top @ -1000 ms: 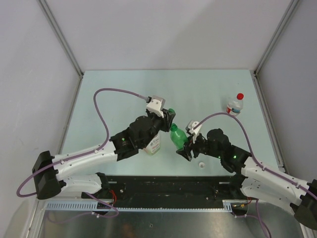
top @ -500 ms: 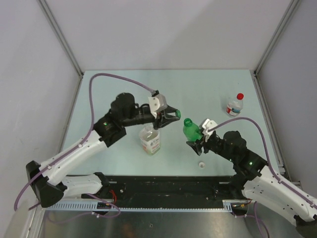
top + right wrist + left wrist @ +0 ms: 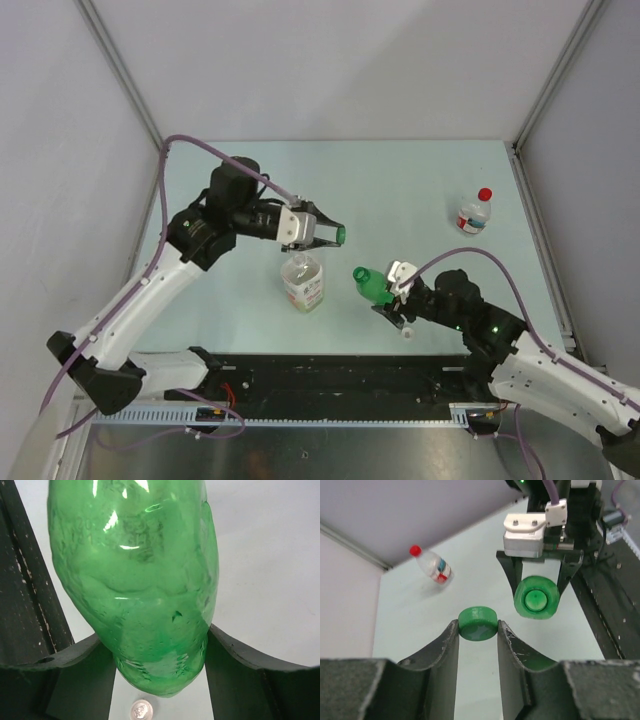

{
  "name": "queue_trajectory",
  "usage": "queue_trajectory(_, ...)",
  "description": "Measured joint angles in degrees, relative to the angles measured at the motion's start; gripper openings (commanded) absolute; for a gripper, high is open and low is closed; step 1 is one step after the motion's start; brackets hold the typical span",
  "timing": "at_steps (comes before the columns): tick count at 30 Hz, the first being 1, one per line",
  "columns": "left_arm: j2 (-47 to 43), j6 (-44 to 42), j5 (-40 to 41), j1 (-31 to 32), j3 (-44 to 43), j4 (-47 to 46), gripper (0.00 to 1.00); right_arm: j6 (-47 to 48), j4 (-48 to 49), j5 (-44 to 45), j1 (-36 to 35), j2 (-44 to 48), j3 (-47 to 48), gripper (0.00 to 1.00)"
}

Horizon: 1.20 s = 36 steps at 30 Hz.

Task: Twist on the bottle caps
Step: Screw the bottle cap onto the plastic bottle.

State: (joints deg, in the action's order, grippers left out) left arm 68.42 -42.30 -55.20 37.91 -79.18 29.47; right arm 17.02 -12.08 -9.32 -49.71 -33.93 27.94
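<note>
1. I see the green cap (image 3: 478,623) pinched in the left end effector (image 3: 333,236), apart from the green bottle (image 3: 370,284), left of its mouth.
2. The right end effector (image 3: 388,295) grips that bottle's body.
3. The white cap (image 3: 407,332) lies on the worktop (image 3: 400,180) just beside the bottle; the red cap (image 3: 485,194) tops a small bottle (image 3: 472,216) well right of it.

The pale mint table (image 3: 400,180) bears three things. A wide clear orange-labelled bottle (image 3: 303,283) stands upright on it with its mouth uncovered. Well to the right of that bottle and farther back stands a smaller clear red-labelled bottle (image 3: 472,216), also upright, with a red cap (image 3: 485,194) on its neck. Also to the right of the orange-labelled bottle, but closer to it and a little farther forward, a small white cap (image 3: 407,332) lies on the tabletop, touching neither bottle.
</note>
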Motion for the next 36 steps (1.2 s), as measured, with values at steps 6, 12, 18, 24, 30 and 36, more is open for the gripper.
queue_trajectory(6,2.5,-11.0,10.7,2.5,-3.4,15.0,0.0,2.2,-0.2,3.0,-1.1,-3.4,-0.3,0.01)
queue_trajectory(12,2.4,-17.1,25.4,16.4,-4.1,22.7,0.0,2.9,0.2,4.5,-2.5,-3.0,-0.3,0.01)
queue_trajectory(18,2.4,-18.6,31.1,20.1,-8.3,28.7,0.0,3.8,0.1,5.0,-4.2,-2.9,-0.3,0.0)
queue_trajectory(24,3.1,-18.8,34.1,22.2,-9.0,30.8,0.0,4.3,0.2,5.4,-6.5,-3.4,-0.3,0.0)
queue_trajectory(30,5.7,-18.8,35.4,23.5,-9.0,31.8,0.0,5.6,1.7,5.5,-7.5,-5.7,-0.3,0.0)
queue_trajectory(36,7.0,-19.3,35.6,24.0,-9.0,33.0,0.0,6.3,2.6,6.0,-7.5,-7.2,-0.3,0.0)
